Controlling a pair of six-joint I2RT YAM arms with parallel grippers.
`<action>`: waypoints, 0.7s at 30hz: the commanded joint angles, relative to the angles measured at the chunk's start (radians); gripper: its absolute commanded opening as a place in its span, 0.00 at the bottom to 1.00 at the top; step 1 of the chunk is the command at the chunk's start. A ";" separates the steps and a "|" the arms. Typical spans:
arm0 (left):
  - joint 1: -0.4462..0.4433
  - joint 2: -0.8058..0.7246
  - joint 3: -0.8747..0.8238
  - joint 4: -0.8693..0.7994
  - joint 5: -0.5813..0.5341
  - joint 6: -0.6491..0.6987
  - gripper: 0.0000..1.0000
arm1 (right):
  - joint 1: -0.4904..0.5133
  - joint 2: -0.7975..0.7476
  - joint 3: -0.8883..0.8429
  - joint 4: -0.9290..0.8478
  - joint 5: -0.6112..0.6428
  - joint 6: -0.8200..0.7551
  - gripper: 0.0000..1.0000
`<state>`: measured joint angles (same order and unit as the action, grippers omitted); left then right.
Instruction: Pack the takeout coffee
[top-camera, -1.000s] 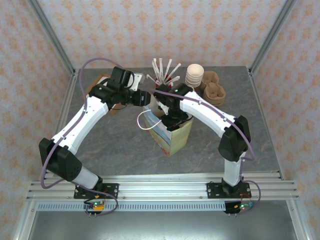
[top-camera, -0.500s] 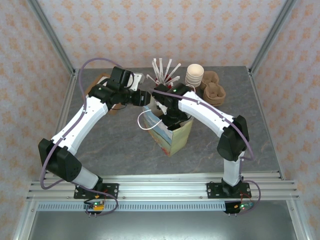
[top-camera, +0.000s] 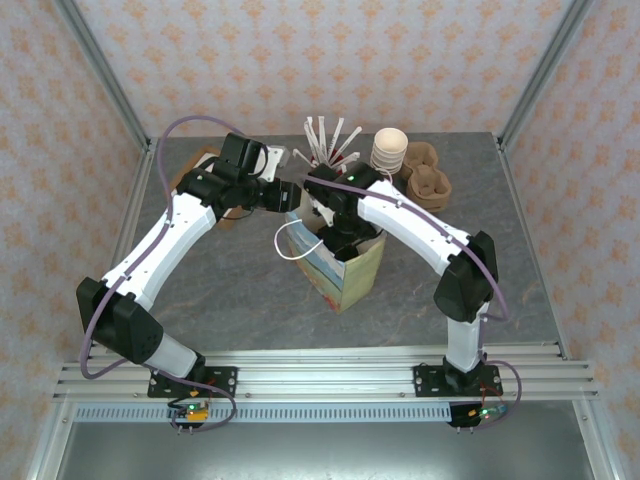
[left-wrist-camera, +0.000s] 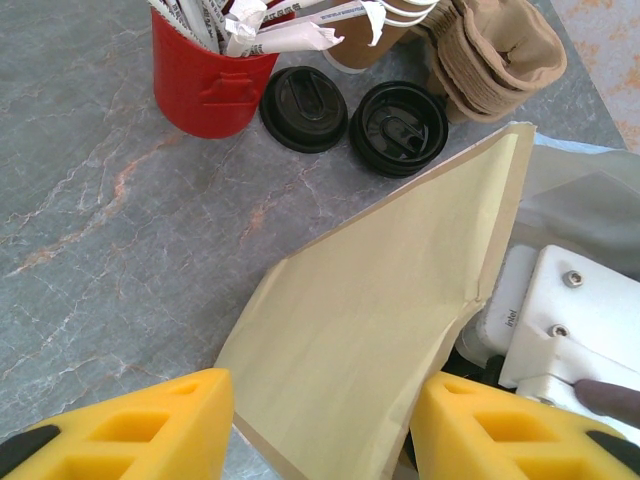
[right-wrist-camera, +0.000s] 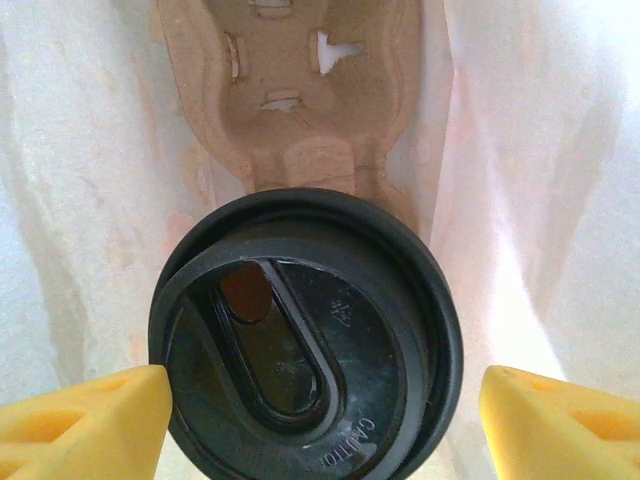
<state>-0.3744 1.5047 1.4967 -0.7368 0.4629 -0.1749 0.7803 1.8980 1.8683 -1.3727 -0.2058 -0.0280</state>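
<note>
Standing released, the right hand (right-wrist-camera: 322, 405) has its fingers spread either side of the takeout coffee (right-wrist-camera: 305, 345), which sits upright inside the paper bag (top-camera: 350, 272), a pulp cup carrier (right-wrist-camera: 300, 100) beyond its lid. The left hand (left-wrist-camera: 325, 425) straddles the paper bag's upper edge, but its grip cannot be determined. The paper bag stands mid-surface (top-camera: 240, 290).

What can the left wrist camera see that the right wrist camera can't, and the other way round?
Left wrist: the bag's outside, a red cup of straws and two loose black lids on the table. Right wrist: the coffee, black lid up, with a pulp carrier beyond it, between the bag's white inner walls. Both: the bag, and yellow fingers at the bottom edge.
</note>
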 joint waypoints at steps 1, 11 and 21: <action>-0.004 -0.031 0.000 -0.004 -0.019 0.005 0.50 | 0.005 -0.040 0.047 -0.038 0.025 0.001 0.81; -0.004 -0.031 -0.001 0.001 -0.020 0.004 0.50 | 0.005 -0.082 0.078 -0.028 0.021 0.012 0.82; -0.004 -0.031 -0.003 0.001 -0.021 0.002 0.50 | 0.005 -0.119 0.101 -0.014 0.026 0.022 0.82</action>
<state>-0.3744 1.5021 1.4967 -0.7364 0.4625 -0.1749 0.7803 1.8156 1.9339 -1.3750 -0.2054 -0.0204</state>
